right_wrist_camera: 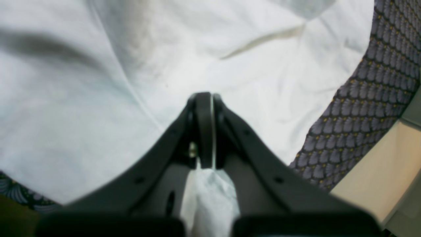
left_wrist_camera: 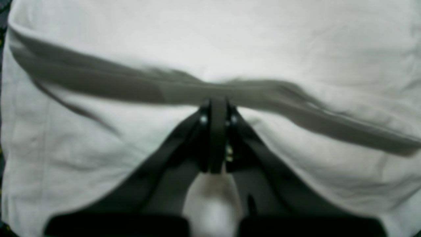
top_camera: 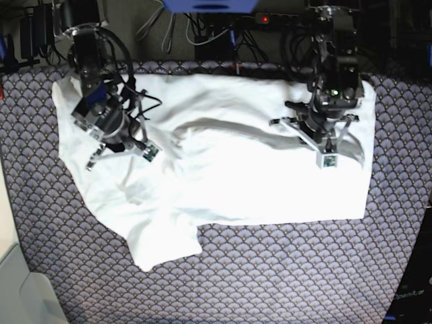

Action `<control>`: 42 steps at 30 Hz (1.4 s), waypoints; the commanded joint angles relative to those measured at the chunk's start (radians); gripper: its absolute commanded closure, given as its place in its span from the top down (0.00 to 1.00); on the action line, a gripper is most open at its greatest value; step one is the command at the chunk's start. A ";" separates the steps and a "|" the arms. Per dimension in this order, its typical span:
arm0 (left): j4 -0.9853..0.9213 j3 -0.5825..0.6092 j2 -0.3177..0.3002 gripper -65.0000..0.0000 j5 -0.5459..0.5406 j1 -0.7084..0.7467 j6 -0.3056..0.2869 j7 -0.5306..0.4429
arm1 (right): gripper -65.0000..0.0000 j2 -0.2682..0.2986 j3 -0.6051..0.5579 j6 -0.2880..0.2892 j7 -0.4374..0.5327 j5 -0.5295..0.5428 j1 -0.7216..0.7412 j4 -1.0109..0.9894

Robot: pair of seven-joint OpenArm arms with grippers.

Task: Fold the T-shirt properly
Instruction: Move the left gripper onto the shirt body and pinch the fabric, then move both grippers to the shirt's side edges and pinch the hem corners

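Note:
The white T-shirt (top_camera: 236,189) lies spread and wrinkled across the patterned cover, one sleeve (top_camera: 165,246) pointing toward the front. In the left wrist view my left gripper (left_wrist_camera: 217,102) is shut on a raised ridge of the T-shirt (left_wrist_camera: 230,39), with cloth bunched behind the fingers. My right gripper (right_wrist_camera: 204,97) is shut on the T-shirt (right_wrist_camera: 82,115) too, a wad of white cloth showing between its jaws. In the base view the left arm (top_camera: 331,94) stands over the shirt's right part and the right arm (top_camera: 101,115) over its left part.
A dark cover with a scale pattern (top_camera: 270,283) shows around the shirt and at the right of the right wrist view (right_wrist_camera: 378,82). A pale surface (top_camera: 13,283) borders the table's left edge. Cables and a power strip (top_camera: 202,27) run along the back.

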 commanded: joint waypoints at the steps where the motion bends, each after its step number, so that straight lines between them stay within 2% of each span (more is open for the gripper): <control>1: -0.001 0.000 0.001 0.00 0.000 -0.015 0.003 -0.015 | 0.00 0.004 0.004 -0.004 0.006 -0.003 0.014 0.021; 9: -0.085 0.119 0.000 0.00 0.010 -0.053 0.009 -0.024 | 0.00 0.005 0.004 -0.004 0.006 -0.003 0.013 0.021; 15: -0.153 0.112 0.010 0.00 0.002 -0.128 0.011 -0.026 | 0.00 0.008 0.004 -0.004 0.006 -0.003 0.002 0.021; 19: -0.117 0.108 0.001 0.00 0.005 -0.142 0.011 -0.026 | 0.00 0.008 0.004 -0.004 0.006 -0.003 -0.001 0.020; 27: 0.030 -0.119 0.000 0.00 0.010 -0.140 0.003 -0.015 | 0.00 0.016 0.032 -0.004 0.007 -0.003 0.019 0.023; 30: 0.030 -0.187 -0.042 0.00 0.005 -0.142 0.003 -0.015 | 0.00 0.016 0.075 -0.004 0.024 -0.003 0.060 0.027; 37: 0.030 -0.193 -0.152 0.01 0.000 -0.145 0.002 0.001 | 0.01 0.031 0.124 -0.004 0.015 -0.003 0.168 0.018; 40: 0.025 -0.194 -0.166 0.12 0.000 -0.193 0.002 0.076 | 0.11 0.033 0.122 -0.004 0.015 -0.003 0.230 -0.025; 42: 0.021 -0.196 -0.168 0.28 0.000 -0.229 0.002 0.111 | 0.20 0.031 0.118 -0.004 0.015 -0.003 0.284 -0.097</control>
